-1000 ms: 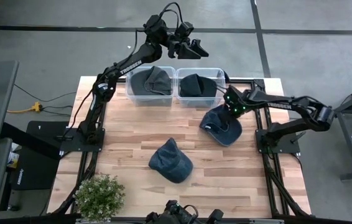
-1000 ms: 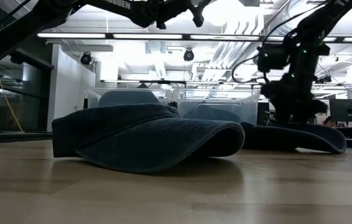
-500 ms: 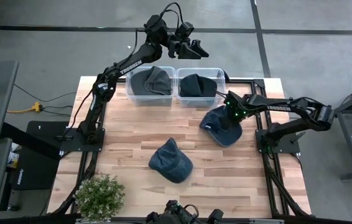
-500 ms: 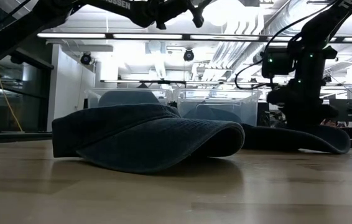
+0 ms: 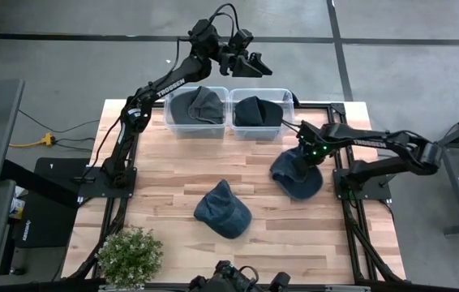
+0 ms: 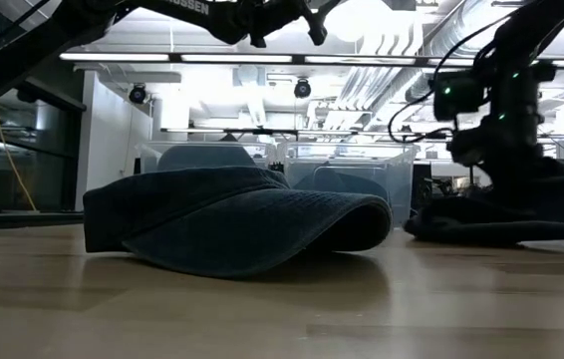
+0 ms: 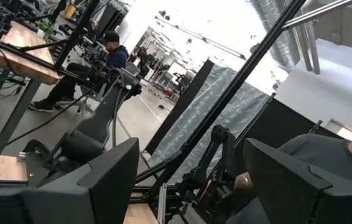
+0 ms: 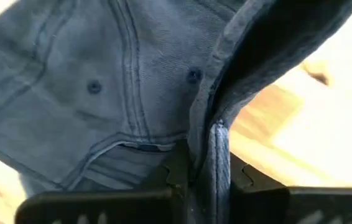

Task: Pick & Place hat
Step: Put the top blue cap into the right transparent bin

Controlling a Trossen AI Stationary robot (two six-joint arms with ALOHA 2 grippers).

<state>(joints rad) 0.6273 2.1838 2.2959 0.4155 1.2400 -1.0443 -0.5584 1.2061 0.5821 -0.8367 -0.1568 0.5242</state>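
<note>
Pinching a folded edge, the right tool [image 5: 306,159] grips the crumpled, faded blue denim hat [image 5: 298,177].

Right-hand hat [image 5: 297,175], pinched in the right gripper [image 5: 306,159], now dragged farther from the bins [image 5: 228,111].

Two dark-blue hats lie on the table: one [image 5: 222,209] central, one [image 5: 297,175] (crumpled) rightward.
</note>
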